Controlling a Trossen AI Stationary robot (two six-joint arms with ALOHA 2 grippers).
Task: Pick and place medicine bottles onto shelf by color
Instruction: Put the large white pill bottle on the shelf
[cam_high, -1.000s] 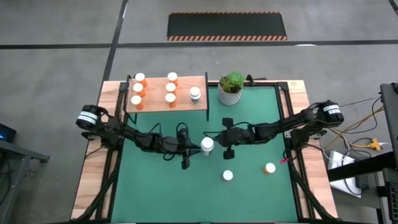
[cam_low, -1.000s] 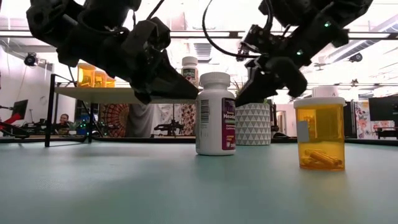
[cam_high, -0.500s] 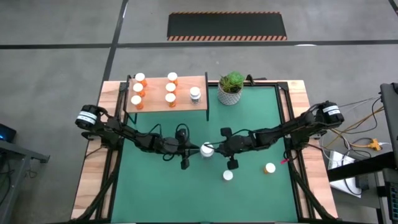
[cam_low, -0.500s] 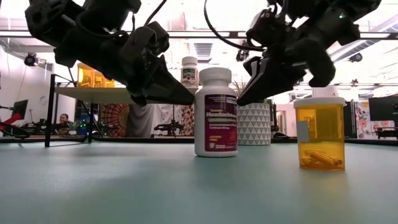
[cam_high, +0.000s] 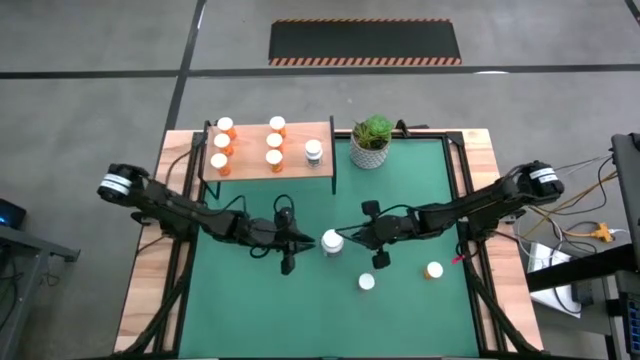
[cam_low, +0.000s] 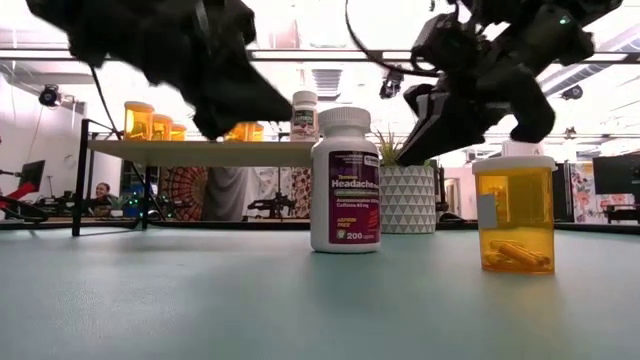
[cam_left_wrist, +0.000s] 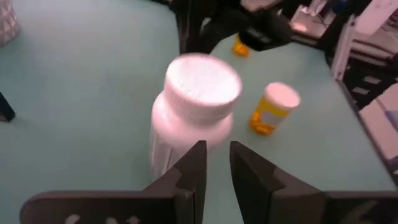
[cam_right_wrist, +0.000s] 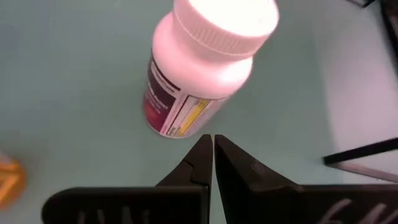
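- Between the two pincer tips, at the middle of the counter (cam_high: 250, 300), stands one white bottle (cam_high: 332, 241) with a purple label, upright and held by neither.
- Left pincer (cam_high: 300, 240): just beside the white bottle on its left, fingers (cam_left_wrist: 189, 171) drawn narrow with a slim gap, nothing between them.
- Right pincer (cam_high: 345, 238): just beside the same bottle on its right, fingers (cam_right_wrist: 196, 163) pressed together, empty.
- Near the right pincer, on the side toward the counter's front edge, stand two orange bottles: one (cam_high: 367, 282) close by, one (cam_high: 433, 270) farther out to the right.
- Behind the left pincer, well apart, is the shelf (cam_high: 292, 170), one wooden board on black posts.
- On that board I count six orange bottles (cam_high: 274, 157) in two rows of three, plus one white bottle with a dark label (cam_high: 313, 150) at the right end.
- One potted plant (cam_high: 371, 140) sits just beside the shelf.
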